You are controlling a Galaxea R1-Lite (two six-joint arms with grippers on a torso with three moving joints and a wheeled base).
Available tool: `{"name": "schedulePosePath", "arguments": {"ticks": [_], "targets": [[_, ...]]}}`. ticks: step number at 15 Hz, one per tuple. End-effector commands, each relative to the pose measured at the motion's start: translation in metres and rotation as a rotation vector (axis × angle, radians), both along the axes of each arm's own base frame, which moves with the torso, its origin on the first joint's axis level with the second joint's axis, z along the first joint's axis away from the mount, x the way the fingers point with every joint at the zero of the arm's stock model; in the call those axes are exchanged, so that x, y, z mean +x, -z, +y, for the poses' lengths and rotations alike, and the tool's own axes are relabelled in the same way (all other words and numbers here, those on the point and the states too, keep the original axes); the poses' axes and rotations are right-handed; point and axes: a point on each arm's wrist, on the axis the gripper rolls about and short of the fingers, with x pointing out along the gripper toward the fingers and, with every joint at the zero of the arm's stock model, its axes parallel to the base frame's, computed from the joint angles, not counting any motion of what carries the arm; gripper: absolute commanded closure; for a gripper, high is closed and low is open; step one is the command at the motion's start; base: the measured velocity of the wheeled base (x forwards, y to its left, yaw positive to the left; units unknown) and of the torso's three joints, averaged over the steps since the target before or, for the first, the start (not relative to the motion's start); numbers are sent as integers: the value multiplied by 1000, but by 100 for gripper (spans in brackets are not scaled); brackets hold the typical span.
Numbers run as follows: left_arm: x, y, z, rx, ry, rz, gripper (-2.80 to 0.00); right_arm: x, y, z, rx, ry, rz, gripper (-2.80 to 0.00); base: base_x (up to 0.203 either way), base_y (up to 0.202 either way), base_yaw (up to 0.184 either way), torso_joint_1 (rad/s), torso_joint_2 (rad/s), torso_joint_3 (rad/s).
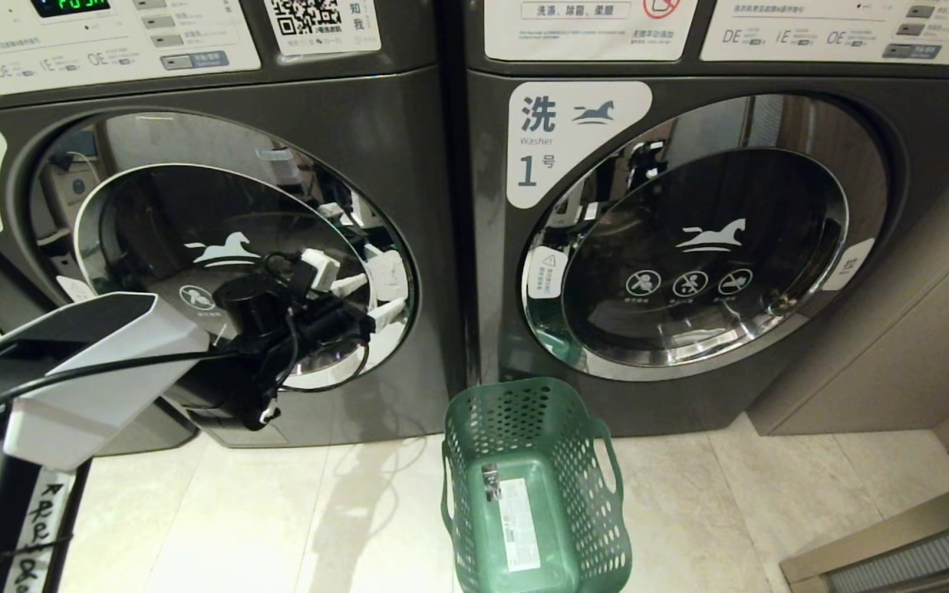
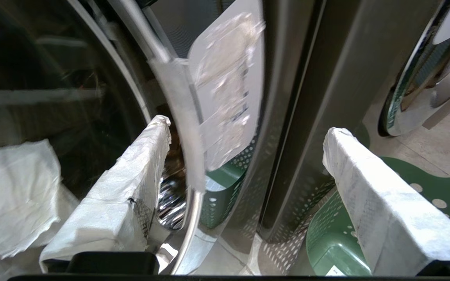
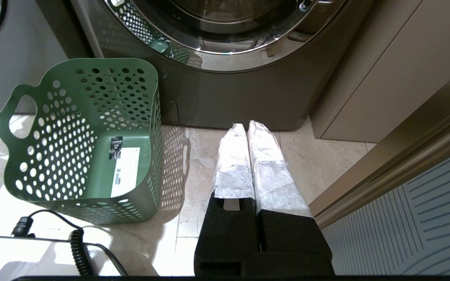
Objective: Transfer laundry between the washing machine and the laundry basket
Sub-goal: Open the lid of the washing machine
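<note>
My left gripper [image 2: 244,132] is spread wide at the chrome door rim of the washing machine [image 1: 392,140]; its dark glass hides the drum, so I see no laundry. My right gripper [image 3: 246,128] hangs pinched shut beside the empty laundry basket [image 1: 474,412].

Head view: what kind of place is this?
Likely a shared or coin laundry: numbered front-load washers side by side, QR code sticker on the panel, green laundry basket on the tiled floor.
</note>
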Motion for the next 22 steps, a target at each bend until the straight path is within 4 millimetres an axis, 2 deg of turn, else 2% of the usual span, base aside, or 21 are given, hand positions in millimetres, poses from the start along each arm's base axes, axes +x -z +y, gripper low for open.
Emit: {"name": "schedulePosePath", "arguments": {"ticks": [1,7,12,22], "targets": [[5,3,-1,-1,1,-11,-280,0,0,0,-1,0,1,0,0,0,0,0,0,0],[16,2,-2,-10,-57,-20,-280,0,0,0,-1,0,2,0,0,0,0,0,0,0],[19,7,-3,-30,-46,6,-280,0,0,0,-1,0,2,0,0,0,0,0,0,0],[40,9,-6,-60,-6,4,-280,0,0,0,-1,0,2,0,0,0,0,0,0,0]]}}
